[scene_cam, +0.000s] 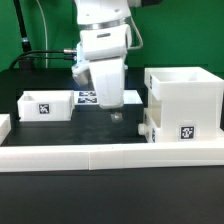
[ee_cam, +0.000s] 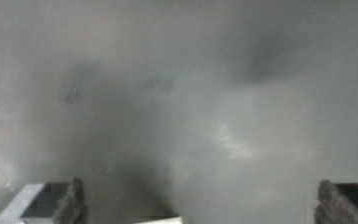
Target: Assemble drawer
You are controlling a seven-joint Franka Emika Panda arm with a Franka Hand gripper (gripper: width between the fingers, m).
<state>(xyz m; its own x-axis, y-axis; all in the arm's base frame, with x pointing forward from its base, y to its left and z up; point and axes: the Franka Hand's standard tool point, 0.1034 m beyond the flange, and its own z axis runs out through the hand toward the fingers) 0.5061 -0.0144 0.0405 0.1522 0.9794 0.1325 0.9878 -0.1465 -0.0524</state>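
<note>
The large white casing (scene_cam: pixel 185 98) of the drawer stands at the exterior view's right, open at the top, with a tagged smaller box tray (scene_cam: pixel 170 128) low at its left side. Another white box tray (scene_cam: pixel 46 104) with a tag lies at the exterior view's left. My gripper (scene_cam: pixel 114 112) hangs over the dark table between the two, just above its surface, touching neither. In the wrist view the fingertips (ee_cam: pixel 53 204) stand wide apart at the frame's edges with only blurred grey surface between them. The gripper (ee_cam: pixel 197 206) is open and empty.
The long low white border wall (scene_cam: pixel 100 155) runs across the front of the table. The marker board (scene_cam: pixel 88 98) lies flat behind my gripper. A black cable (scene_cam: pixel 45 55) trails at the back left before a green backdrop.
</note>
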